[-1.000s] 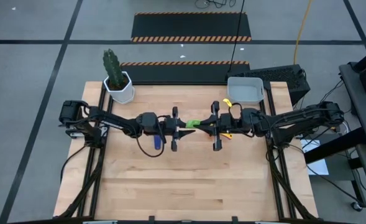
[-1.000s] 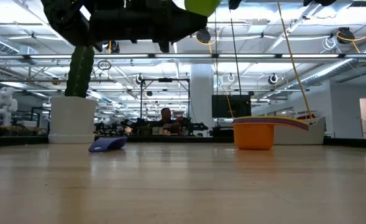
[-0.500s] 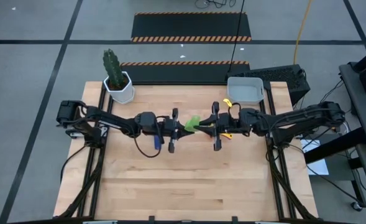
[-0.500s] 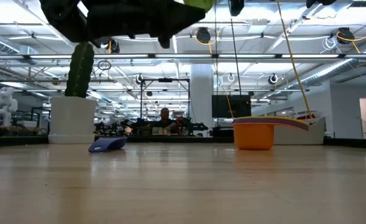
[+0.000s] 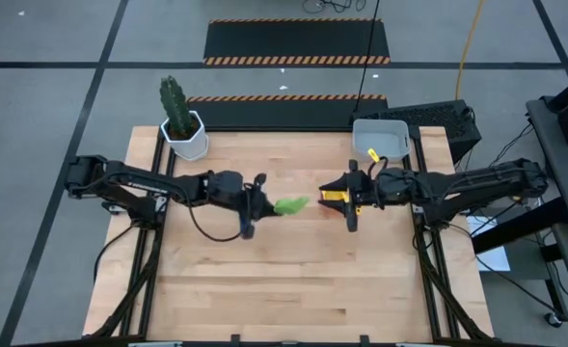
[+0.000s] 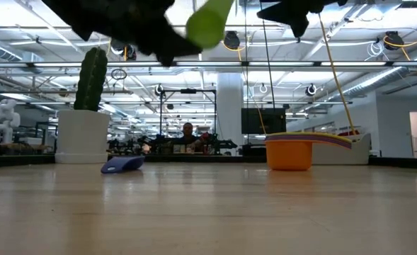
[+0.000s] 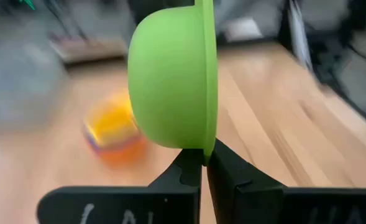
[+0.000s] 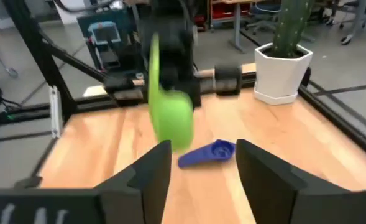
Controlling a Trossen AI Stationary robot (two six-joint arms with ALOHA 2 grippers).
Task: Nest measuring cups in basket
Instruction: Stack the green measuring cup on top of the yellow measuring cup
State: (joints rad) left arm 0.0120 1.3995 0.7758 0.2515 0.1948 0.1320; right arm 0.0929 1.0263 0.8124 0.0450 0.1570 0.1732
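Observation:
My left gripper (image 5: 267, 205) is shut on the green measuring cup (image 5: 291, 204), which hangs in the air over the table's middle (image 6: 208, 21). My right gripper (image 8: 198, 168) is open and faces it from the right, touching nothing. A nested stack of cups with an orange one outermost (image 6: 292, 152) rests on its base on the table, below the right gripper (image 5: 334, 198). The dark blue cup (image 8: 207, 154) lies on the table near the left arm (image 6: 122, 164). The light grey basket (image 5: 381, 122) sits at the far right corner. My left gripper pinches the green cup between its two fingers (image 7: 189, 171) at the flat edge by the rim (image 7: 205, 148). The bowl (image 7: 170, 74) sticks out beyond the fingertips, turned on edge. The cup is lifted clear of the table.
A white hexagonal pot with a cactus (image 5: 185, 135) stands at the far left corner (image 8: 282, 68). Bare wood spans the near half of the table (image 5: 293, 280). A person shows far off in the room behind (image 6: 187, 131).
Both grippers were together at the green cup over the table's middle. The left gripper has drawn back toward the left edge with the cup and turned its wrist, so the cup now stands on edge. The right gripper has pulled back toward the right, away from the cup.

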